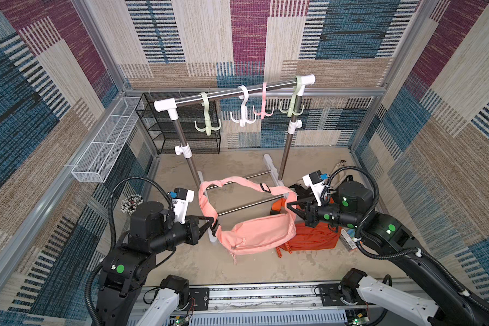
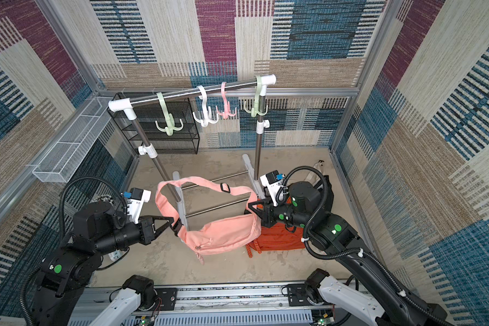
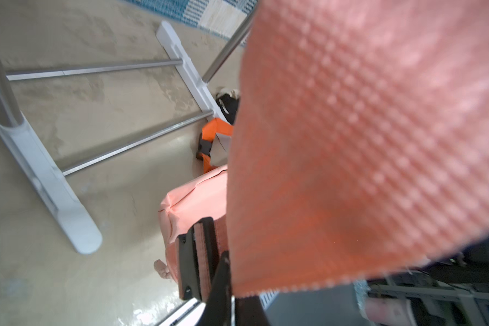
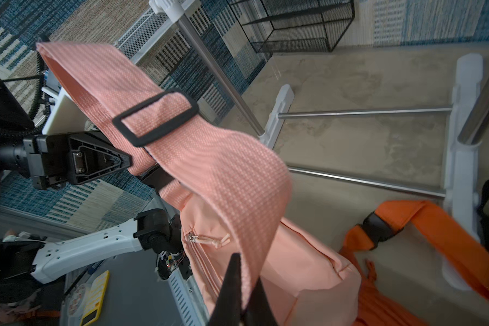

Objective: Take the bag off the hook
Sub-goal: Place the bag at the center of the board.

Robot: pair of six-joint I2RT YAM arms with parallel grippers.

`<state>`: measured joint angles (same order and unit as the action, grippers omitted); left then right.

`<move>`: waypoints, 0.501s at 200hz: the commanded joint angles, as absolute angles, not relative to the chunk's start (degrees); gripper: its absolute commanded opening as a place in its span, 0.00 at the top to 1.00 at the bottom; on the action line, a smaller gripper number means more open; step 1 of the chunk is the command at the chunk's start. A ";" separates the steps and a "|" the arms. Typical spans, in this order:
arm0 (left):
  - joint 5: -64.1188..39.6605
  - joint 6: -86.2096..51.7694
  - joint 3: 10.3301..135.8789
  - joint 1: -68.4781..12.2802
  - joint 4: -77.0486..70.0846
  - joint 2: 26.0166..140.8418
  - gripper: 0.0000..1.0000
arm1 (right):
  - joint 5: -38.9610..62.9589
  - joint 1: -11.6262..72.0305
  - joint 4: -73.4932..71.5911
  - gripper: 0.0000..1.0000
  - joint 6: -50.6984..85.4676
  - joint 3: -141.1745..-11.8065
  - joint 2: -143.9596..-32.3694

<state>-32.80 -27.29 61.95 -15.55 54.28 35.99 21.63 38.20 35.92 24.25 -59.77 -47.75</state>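
The pink bag was held up in front of the rack, well below the 4 hooks. Its strap was clamped at 1 end by the left gripper and at the other by the right gripper. An orange bag was seen on the table behind it.

The sandy-beige floor is carrying the garment rack, whose two white feet are resting directly on it. An orange bag is lying just beside one foot, and a black wire shelf is standing against the back wall.
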 commanded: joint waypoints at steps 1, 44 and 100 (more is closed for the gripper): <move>-40.02 -35.66 58.75 -15.64 58.45 33.04 1.00 | 24.77 38.41 45.21 1.00 35.43 -57.75 -42.88; -34.27 -40.37 51.78 -15.62 58.17 32.61 1.00 | 22.45 38.40 45.74 1.00 38.23 -52.81 -43.95; -22.73 -34.46 50.82 -15.56 44.09 50.94 1.00 | 9.81 38.34 28.54 1.00 27.44 -53.44 -67.11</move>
